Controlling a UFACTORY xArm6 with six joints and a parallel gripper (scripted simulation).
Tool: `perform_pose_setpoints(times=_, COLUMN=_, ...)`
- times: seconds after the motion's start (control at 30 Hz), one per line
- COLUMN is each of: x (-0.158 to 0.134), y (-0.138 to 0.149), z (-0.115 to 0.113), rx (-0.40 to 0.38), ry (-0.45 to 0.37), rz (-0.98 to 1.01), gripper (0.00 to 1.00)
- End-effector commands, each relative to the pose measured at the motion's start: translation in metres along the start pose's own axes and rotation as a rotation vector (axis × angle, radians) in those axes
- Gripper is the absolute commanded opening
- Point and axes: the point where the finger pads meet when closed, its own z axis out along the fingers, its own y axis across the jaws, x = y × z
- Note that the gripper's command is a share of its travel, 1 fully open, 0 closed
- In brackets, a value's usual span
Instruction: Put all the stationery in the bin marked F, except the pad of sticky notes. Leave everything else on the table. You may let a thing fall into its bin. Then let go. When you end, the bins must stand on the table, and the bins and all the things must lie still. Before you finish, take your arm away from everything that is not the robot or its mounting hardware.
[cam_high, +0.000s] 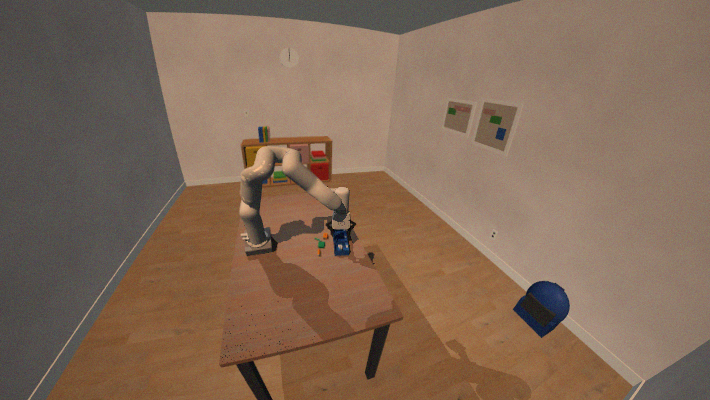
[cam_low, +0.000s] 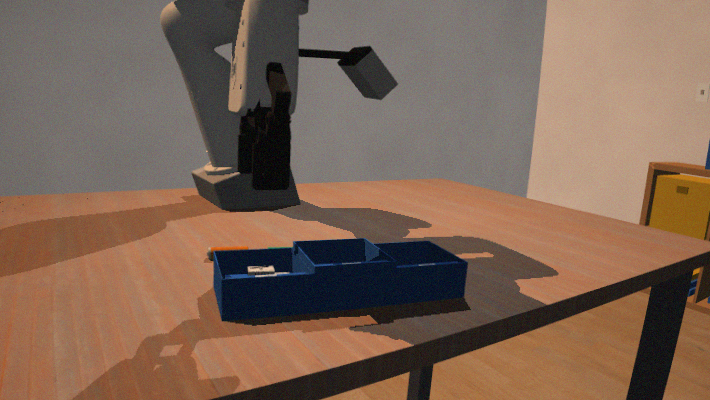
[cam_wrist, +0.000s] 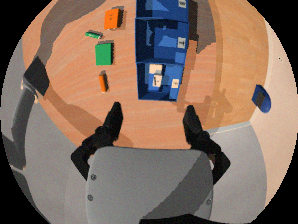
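Observation:
Three blue bins (cam_wrist: 161, 42) stand in a row on the table; they also show in the exterior view (cam_low: 340, 277). Their letter marks are too small to read. The bin nearest the gripper holds small white things (cam_wrist: 156, 75), seen also in the exterior view (cam_low: 261, 270). My gripper (cam_wrist: 153, 111) is open and empty, raised above the table just short of that bin; it hangs behind the bins in the exterior view (cam_low: 265, 150). Left of the bins lie an orange block (cam_wrist: 115, 18), a green block (cam_wrist: 104, 52), a small green-and-orange thing (cam_wrist: 93, 34) and a short orange stick (cam_wrist: 103, 82).
The arm's base (cam_low: 240, 190) stands on the table behind the bins. The table's edge runs close in front of the bins in the exterior view. A blue thing (cam_high: 542, 307) lies on the floor by the right wall. A shelf stands at the back wall.

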Motion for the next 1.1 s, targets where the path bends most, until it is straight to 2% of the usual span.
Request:
perform_pose_setpoints(times=0.0, x=0.0, y=0.002, z=-0.019, rx=-0.006, ry=0.001, rz=0.001, gripper=1.0)
perform_pose_setpoints(times=0.7, x=0.0, y=0.002, z=-0.094, rx=-0.006, ry=0.001, rz=0.001, gripper=1.0)
perform_pose_setpoints(times=1.07, x=0.0, y=0.002, z=-0.094, rx=-0.006, ry=0.001, rz=0.001, gripper=1.0)
